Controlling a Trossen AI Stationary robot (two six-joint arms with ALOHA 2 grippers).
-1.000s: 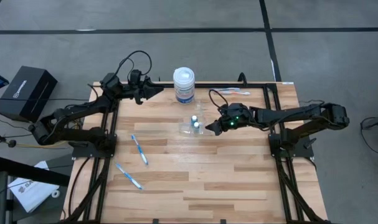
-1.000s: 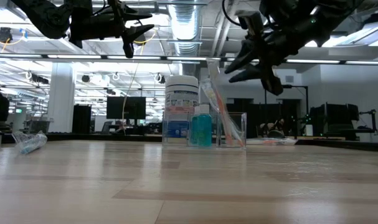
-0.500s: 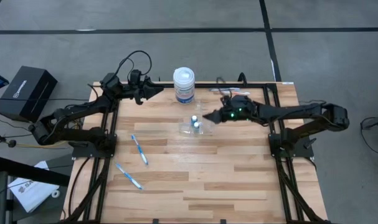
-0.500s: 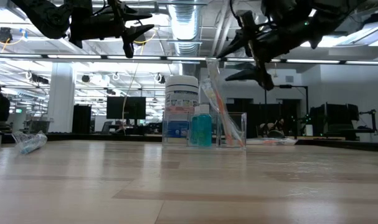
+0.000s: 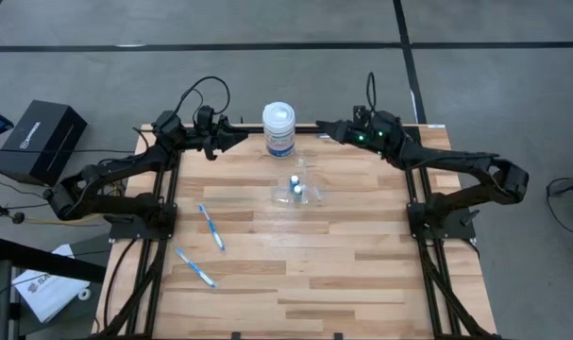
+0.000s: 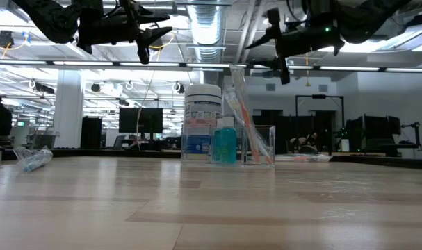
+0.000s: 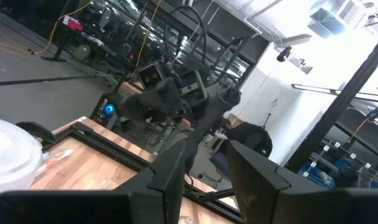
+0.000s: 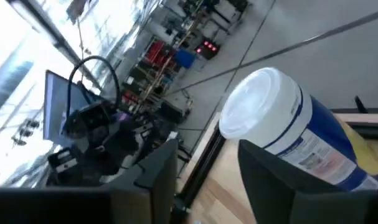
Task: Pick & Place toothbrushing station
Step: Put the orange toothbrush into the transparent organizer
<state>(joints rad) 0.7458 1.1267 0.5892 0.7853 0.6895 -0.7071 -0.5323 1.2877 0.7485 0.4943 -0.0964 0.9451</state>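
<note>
The see-through holder stands mid-table with two small white-capped bottles in it. The low view shows a teal bottle and an orange-and-white toothbrush leaning in the holder. Two blue-and-white toothbrushes lie flat at the near left. My right gripper hangs open and level near the far edge, just right of the white jar, holding nothing. My left gripper waits open at the far left, also raised.
The white jar with a blue label stands at the far edge, between the two grippers. A black box sits on the floor off the table's left side. Bare wood fills the table's near right part.
My right gripper has left the space above the holder, rising and swinging toward the table's far edge until it is beside the white jar, and tipping from a downward slant to level. The holder and its contents stay where they were.
</note>
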